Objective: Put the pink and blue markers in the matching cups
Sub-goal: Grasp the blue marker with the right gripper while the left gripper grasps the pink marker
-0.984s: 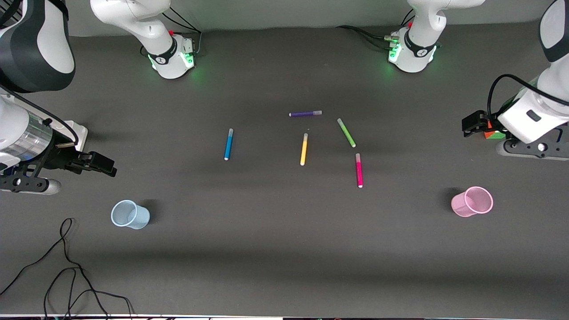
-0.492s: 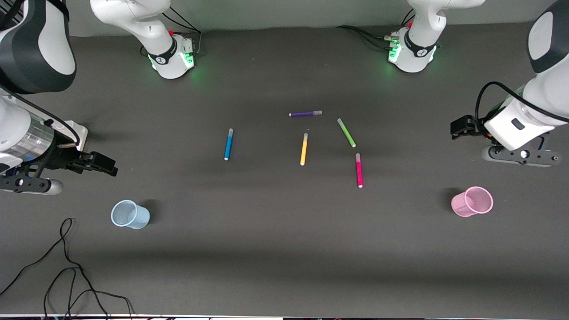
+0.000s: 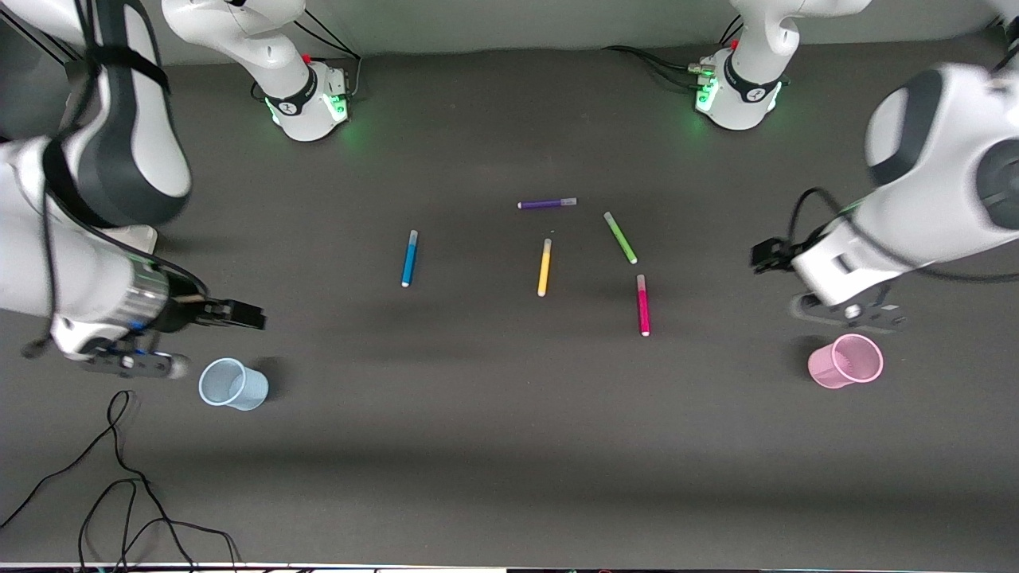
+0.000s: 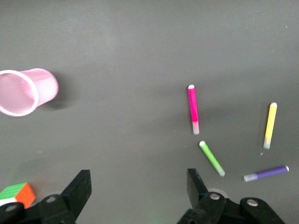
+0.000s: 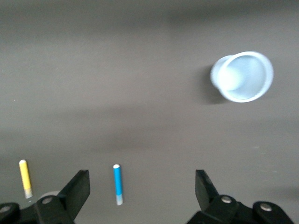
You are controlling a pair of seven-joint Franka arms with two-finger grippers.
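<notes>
The blue marker and the pink marker lie flat on the dark table, apart from each other. The pale blue cup stands upright toward the right arm's end, and the pale pink cup toward the left arm's end. My right gripper hangs open and empty above the table beside the blue cup. Its wrist view shows the blue marker between the open fingers and the blue cup. My left gripper is open and empty above the table, between the pink marker and the pink cup.
A purple marker, a green marker and a yellow marker lie between the blue and pink ones. A colour cube sits under the left wrist. Loose black cable lies at the near corner by the right arm's end.
Both arms swung in from the table's ends toward the middle. The right gripper came to beside the blue cup. The left gripper moved toward the pink marker. Markers and cups have not moved.
</notes>
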